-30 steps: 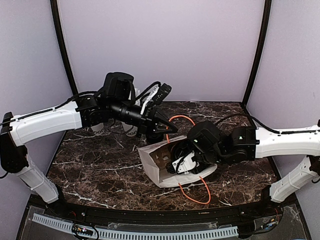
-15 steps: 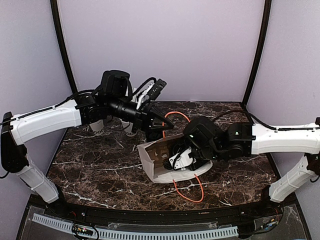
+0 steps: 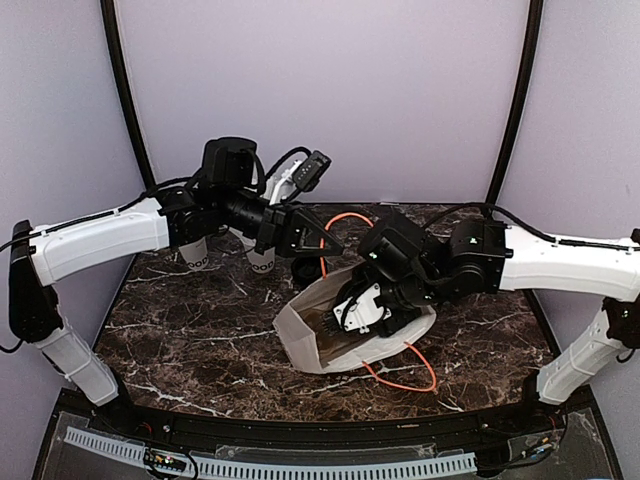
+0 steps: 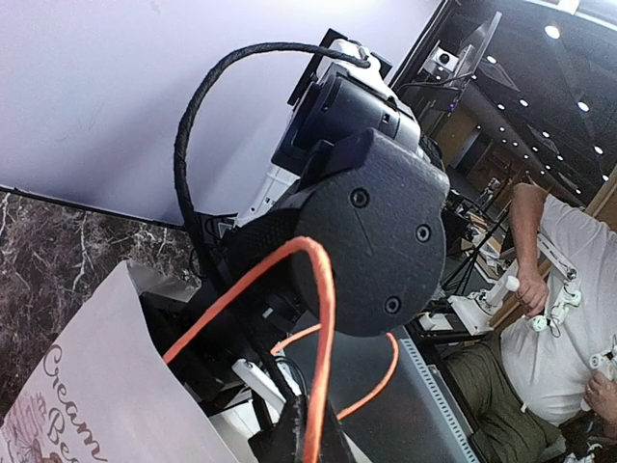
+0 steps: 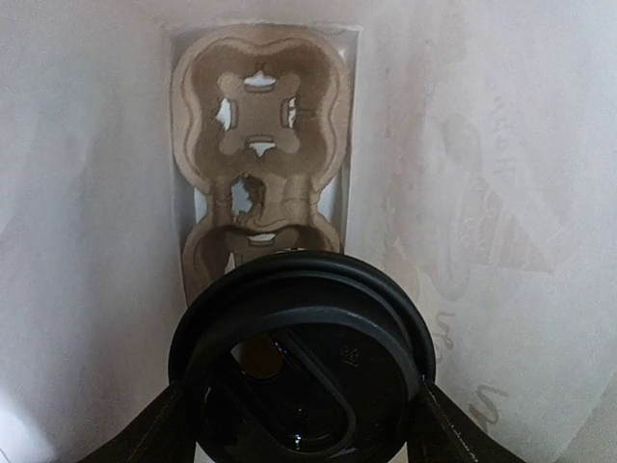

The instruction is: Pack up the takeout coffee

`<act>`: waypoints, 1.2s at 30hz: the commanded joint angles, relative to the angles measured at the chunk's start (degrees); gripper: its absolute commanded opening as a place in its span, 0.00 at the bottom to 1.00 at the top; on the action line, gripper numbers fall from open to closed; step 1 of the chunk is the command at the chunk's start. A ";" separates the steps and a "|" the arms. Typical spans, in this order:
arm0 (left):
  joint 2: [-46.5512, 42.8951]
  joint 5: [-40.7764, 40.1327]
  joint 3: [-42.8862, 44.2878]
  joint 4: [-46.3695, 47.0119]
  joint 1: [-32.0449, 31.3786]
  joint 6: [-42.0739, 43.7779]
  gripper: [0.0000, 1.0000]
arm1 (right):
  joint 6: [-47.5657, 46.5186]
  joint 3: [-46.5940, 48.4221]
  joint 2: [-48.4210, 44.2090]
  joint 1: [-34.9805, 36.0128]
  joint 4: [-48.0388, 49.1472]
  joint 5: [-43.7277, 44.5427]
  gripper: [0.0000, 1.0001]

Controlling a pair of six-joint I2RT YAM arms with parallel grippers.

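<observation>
A white paper bag (image 3: 305, 340) stands tilted on the marble table (image 3: 200, 330), its mouth facing up and toward the front. The right gripper (image 5: 302, 420) reaches inside, clamped on the takeout coffee (image 5: 301, 357). A cardboard cup carrier (image 5: 258, 145) sits at the bag's bottom. Beyond, the left gripper (image 3: 325, 244) is pinched together on the bag's orange handle (image 3: 345, 220). A white cup (image 3: 262, 258) stands behind.

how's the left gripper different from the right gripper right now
The left gripper is pinched shut on the thin orange handle, outside the paper bag. The right gripper is reaching inside the bag, its fingers spread wide around the takeout coffee. Both are holding something.
</observation>
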 commanded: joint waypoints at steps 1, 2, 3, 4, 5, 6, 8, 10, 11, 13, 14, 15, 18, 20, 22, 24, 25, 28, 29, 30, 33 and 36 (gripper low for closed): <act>1.38 5.13 1.24 2.61 0.91 -3.29 0.00 | 1.80 3.00 1.47 0.23 -4.89 -2.71 0.70; 1.77 5.59 1.28 2.65 1.35 -3.65 0.00 | 1.77 3.36 1.71 0.26 -5.16 -2.91 0.70; 1.95 5.79 1.26 2.72 1.60 -3.72 0.00 | 1.58 3.51 1.95 0.24 -5.22 -3.07 0.70; 2.33 6.00 1.24 2.75 2.27 -3.73 0.00 | 1.37 3.56 2.19 0.20 -5.13 -3.09 0.70; 2.45 6.03 1.23 2.77 2.54 -3.72 0.00 | 1.09 3.43 2.39 0.13 -4.91 -3.06 0.71; 2.76 6.06 1.27 2.78 3.19 -3.64 0.00 | 0.84 3.34 2.62 -0.05 -4.71 -3.18 0.71; 3.20 5.97 1.62 2.61 4.04 -3.49 0.06 | 0.55 3.20 3.24 -0.66 -4.43 -3.48 0.71; 3.22 4.39 2.41 1.04 4.80 -1.59 0.24 | 0.29 3.32 3.86 -1.61 -3.92 -3.68 0.70; 2.96 2.44 2.69 -2.23 4.99 1.15 0.31 | 0.05 3.37 4.07 -2.10 -3.43 -3.78 0.70; 1.91 -1.50 3.58 -7.04 5.60 6.22 0.51 | -0.32 3.61 4.46 -2.85 -1.98 -4.17 0.70; 1.41 -2.86 3.81 -8.42 6.13 7.76 0.55 | -0.50 3.74 4.63 -3.34 -1.18 -4.45 0.70; 0.35 -4.60 3.84 -10.17 7.07 10.52 0.59 | -0.74 3.80 4.89 -3.85 -0.39 -4.78 0.70; -2.11 -6.31 1.95 -10.09 9.91 11.44 0.63 | -1.26 4.30 6.14 -5.43 0.90 -5.86 0.70; -3.67 -6.62 0.68 -9.42 11.56 11.42 0.64 | -0.87 5.80 7.29 -6.85 0.83 -7.51 0.70; -4.72 -6.67 -0.36 -9.58 12.43 11.62 0.65 | -0.50 7.37 8.67 -8.46 0.37 -9.38 0.70; -5.26 -6.47 -1.21 -9.37 12.85 11.77 0.65 | -0.15 9.29 10.54 -10.03 -0.56 -10.80 0.70; -5.45 -6.31 -1.49 -9.14 12.97 11.50 0.65 | 0.14 10.33 11.55 -10.75 -1.08 -11.45 0.70; -5.53 -5.61 -2.44 -7.76 13.09 10.69 0.65 | 0.91 13.37 14.76 -13.17 -2.88 -13.88 0.70; -5.50 -5.53 -2.59 -7.63 13.10 10.48 0.65 | 1.24 14.37 15.79 -14.11 -3.59 -14.90 0.70; -5.42 -5.29 -2.66 -7.43 13.10 10.34 0.65 | 1.66 15.42 16.81 -14.80 -4.42 -15.63 0.70; -5.65 -5.04 -3.42 -6.61 13.18 9.78 0.65 | 2.77 18.84 20.64 -16.68 -7.30 -17.56 0.70; -6.21 -5.08 -4.01 -6.20 13.18 9.53 0.65 | 3.54 20.82 22.75 -18.57 -8.33 -18.51 0.70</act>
